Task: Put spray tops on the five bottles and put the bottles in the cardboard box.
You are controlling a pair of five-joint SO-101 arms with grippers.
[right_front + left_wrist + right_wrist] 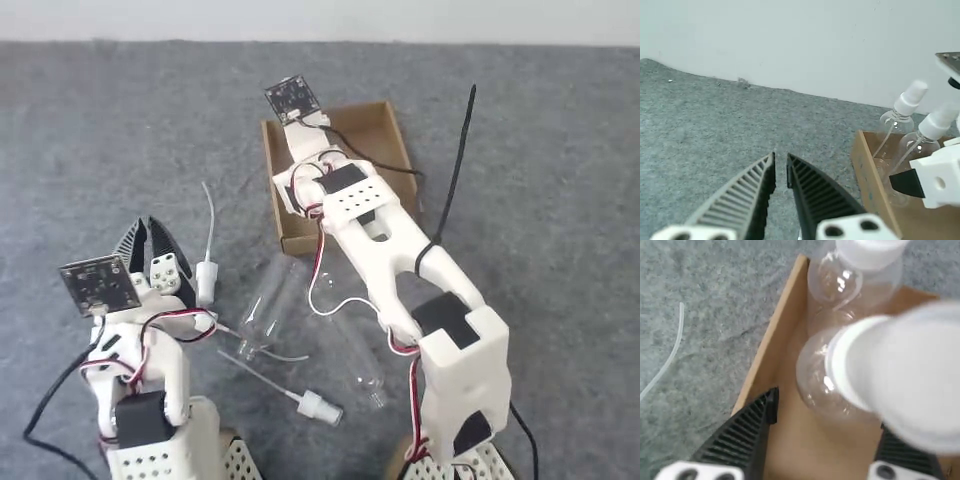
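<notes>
The cardboard box (385, 130) stands at the back of the grey carpet. Two clear bottles with white spray tops stand in it (897, 117) (925, 142). My right gripper (827, 412) hangs open inside the box (775, 335), its fingers on either side of the nearer capped bottle (822, 375) without touching it. Two capless bottles lie on the carpet (268, 300) (362, 358). Loose spray tops with thin tubes lie near them (206, 272) (320, 406). My left gripper (781, 167) is slightly open and holds nothing, at the front left (148, 238).
The right arm (385, 235) stretches over the carpet to the box and hides part of it. A black cable (455, 170) runs beside the box. A pale wall rises behind the carpet (790, 40). Bare carpet lies at the far left (100, 140).
</notes>
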